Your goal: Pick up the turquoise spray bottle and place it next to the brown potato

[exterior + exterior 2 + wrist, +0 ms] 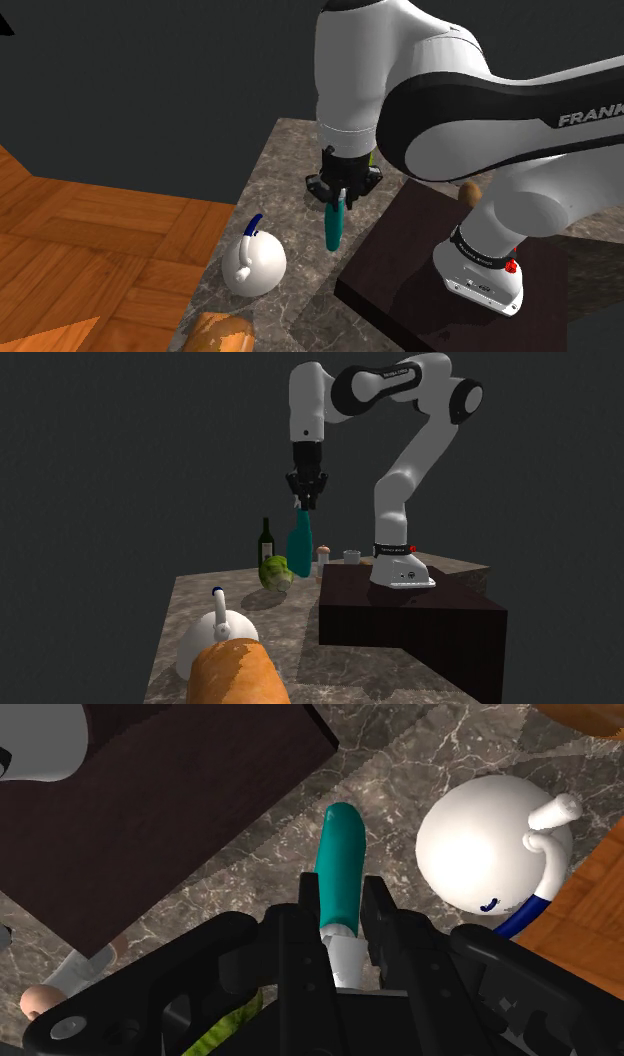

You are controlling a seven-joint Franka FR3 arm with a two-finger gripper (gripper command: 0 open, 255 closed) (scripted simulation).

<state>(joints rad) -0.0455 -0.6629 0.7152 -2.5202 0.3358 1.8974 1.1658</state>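
Here in the shoulder view, the end effector [343, 188] pinches the turquoise spray bottle [333, 228] by its top, and it seems lifted off the marble bench [290, 150]; what looks like the brown potato [470, 192] peeks out behind the arm. The second exterior view has the bottle hanging upright near a lettuce [277, 572] and a wine bottle [266, 538]. In the wrist view, the fingers [309, 909] clasp its white neck; I'd carry it upright, clear of the stand [180, 804], then lower it slowly beside the potato
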